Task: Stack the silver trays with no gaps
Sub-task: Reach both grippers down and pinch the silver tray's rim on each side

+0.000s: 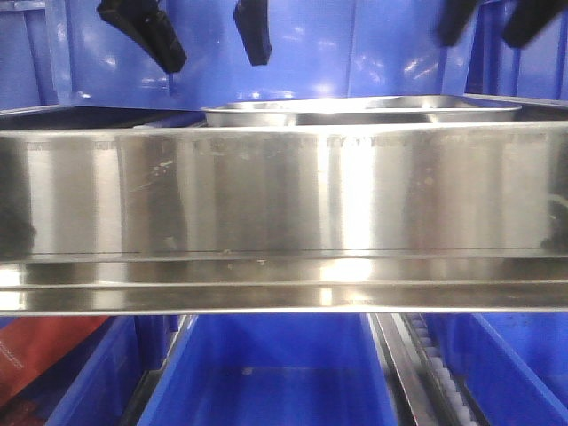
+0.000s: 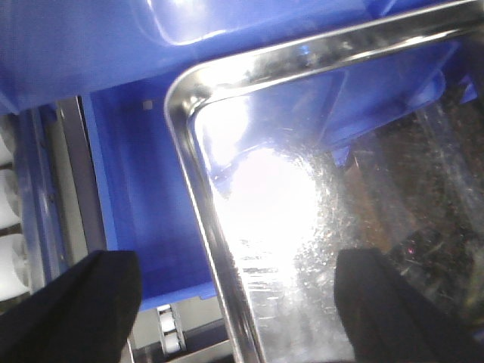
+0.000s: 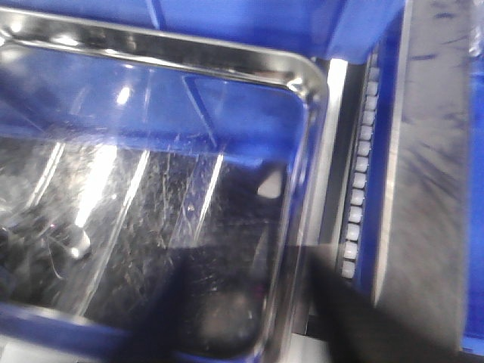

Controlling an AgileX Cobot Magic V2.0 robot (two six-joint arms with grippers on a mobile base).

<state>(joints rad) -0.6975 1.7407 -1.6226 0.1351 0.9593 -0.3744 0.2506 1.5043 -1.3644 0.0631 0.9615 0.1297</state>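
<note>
Nearest the front camera runs the brushed-steel rail (image 1: 284, 191), hiding most of what lies behind it. Just past it the silver trays (image 1: 355, 110) show only as a rim, and whether one already sits inside another cannot be told. Above that rim hang both grippers, empty: the left gripper (image 1: 197, 35) has its jaws spread wide, and the right gripper (image 1: 494, 19) is parted too.

In the left wrist view the tray's corner rim lies between the jaws, one jaw outside the wall and the other over the pan floor. The right wrist view is blurred; the opposite corner lies beneath its jaws.

The step in hand looks like taking the tray by both ends. It would go best with both arms level and matched — thin, slick steel skews easily, and a tilted rim leaves a gap.

Behind and beneath the jaws stand blue bins (image 1: 311, 62), with a roller track (image 3: 359, 166) just outside the right jaws.
</note>
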